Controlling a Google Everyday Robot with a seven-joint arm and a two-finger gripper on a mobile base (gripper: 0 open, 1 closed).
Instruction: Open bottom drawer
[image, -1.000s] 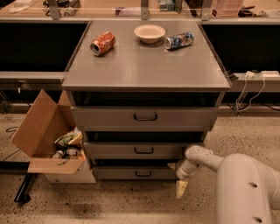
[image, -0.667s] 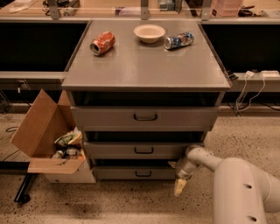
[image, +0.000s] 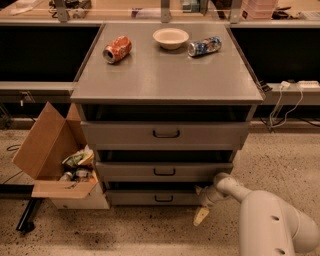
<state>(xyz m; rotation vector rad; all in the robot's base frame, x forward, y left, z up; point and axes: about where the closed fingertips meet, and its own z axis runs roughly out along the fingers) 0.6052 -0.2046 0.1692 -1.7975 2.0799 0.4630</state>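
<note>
The bottom drawer (image: 150, 198) is the narrowest grey front, lowest in the grey metal cabinet (image: 165, 75), with a small black loop handle (image: 164, 198) at its centre. Its front stands slightly out from the cabinet, like the two drawers above it. My gripper (image: 202, 204) is at floor level by the right end of the bottom drawer's front, well right of the handle. My white arm (image: 270, 220) reaches in from the lower right.
The middle drawer (image: 164, 171) and top drawer (image: 165, 134) sit above. On the cabinet top lie an orange can (image: 117, 49), a bowl (image: 171, 37) and a blue can (image: 204, 46). An open cardboard box of trash (image: 60, 165) stands left of the drawers.
My gripper and arm have shifted slightly left, closer to the bottom drawer's right end. The drawers have not visibly moved.
</note>
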